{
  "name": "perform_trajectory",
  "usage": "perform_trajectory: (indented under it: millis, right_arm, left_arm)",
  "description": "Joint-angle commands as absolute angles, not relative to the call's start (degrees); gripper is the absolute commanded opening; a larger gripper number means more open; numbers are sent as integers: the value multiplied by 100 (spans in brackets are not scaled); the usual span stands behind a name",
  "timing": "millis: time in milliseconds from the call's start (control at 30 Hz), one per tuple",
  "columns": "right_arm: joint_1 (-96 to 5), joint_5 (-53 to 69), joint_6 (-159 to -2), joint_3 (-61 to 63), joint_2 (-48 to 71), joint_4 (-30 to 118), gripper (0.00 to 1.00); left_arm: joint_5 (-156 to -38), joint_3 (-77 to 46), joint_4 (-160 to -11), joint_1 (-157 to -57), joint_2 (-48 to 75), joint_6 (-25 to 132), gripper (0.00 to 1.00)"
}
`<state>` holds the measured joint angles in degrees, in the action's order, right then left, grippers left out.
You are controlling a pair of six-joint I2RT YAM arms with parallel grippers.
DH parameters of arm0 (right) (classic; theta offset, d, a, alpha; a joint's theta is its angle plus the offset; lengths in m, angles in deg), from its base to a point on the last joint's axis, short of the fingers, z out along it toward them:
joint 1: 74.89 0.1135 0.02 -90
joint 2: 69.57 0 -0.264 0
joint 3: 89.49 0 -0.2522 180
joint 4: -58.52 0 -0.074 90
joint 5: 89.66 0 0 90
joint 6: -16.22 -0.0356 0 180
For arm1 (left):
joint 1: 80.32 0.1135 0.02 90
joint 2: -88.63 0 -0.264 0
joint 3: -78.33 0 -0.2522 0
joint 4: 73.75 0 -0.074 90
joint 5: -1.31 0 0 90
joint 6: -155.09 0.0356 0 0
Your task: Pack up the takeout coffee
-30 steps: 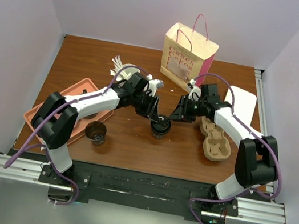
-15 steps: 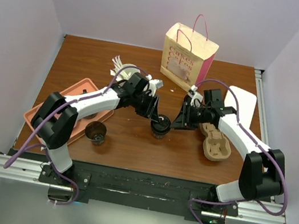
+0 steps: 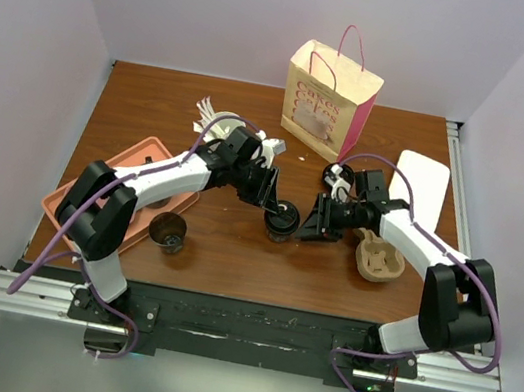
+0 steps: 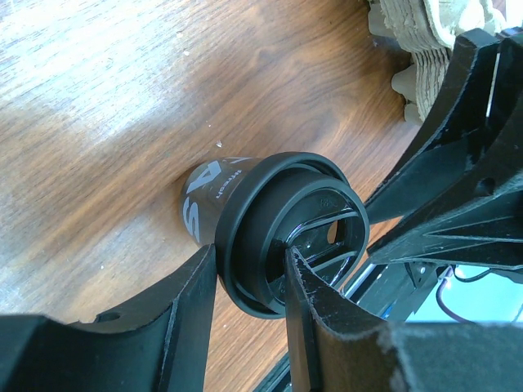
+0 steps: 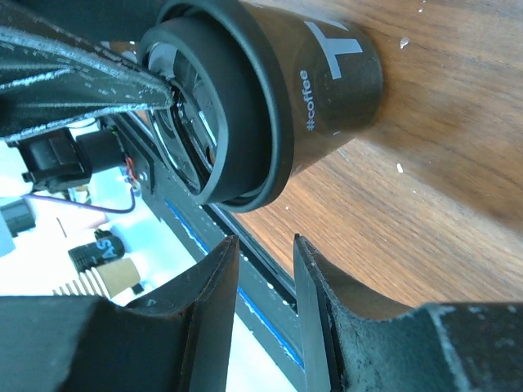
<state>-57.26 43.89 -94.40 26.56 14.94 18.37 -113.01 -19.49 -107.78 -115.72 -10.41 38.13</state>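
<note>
Centrally on the desk (image 3: 230, 264) stands the takeout coffee (image 3: 281, 223), upright with its black lid on. The left tool (image 4: 249, 257) is pinched narrow on the lid's rim, one finger outside it and one across the top. The right tool (image 5: 261, 245) sits just beside the cup on the opposite side, its fingers a narrow gap apart and holding nothing. Beneath that arm lies the moulded-pulp cup carrier (image 3: 380, 258). The pink-handled paper bag (image 3: 327, 101) stands well back. A second brown cup (image 3: 170, 231) sits at the salmon tray's (image 3: 112, 185) near edge.

The cup (image 5: 327, 73) is matt paper, its lid (image 4: 270, 204) glossy plastic. The tabletop (image 4: 122, 98) is smooth wood, the carrier (image 4: 417, 28) rough pulp.
</note>
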Motion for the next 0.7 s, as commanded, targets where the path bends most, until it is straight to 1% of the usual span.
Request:
perform_trajectory:
  millis: [0, 200, 400, 533, 667]
  right_arm:
    - [-5731, 4578, -9847, 2744, 1498, 2393, 38]
    - [-5731, 4473, -10128, 2779, 1612, 2709, 40]
    - [-5731, 4236, -10348, 2771, 1691, 2833, 39]
    - [-5714, 3964, -10402, 2832, 1788, 2859, 36]
    - [-5723, 3385, -10261, 2937, 1893, 2544, 30]
  left_arm:
    - [-10293, -2384, -12143, -11636, -1649, 4039, 37]
    - [-10302, -2392, -12117, -11653, -1666, 4013, 37]
    - [-10311, -2401, -12108, -11662, -1657, 3969, 36]
    - [-10319, -2419, -12064, -11679, -1666, 3925, 36]
    - [-10293, -2480, -12073, -11671, -1692, 3907, 36]
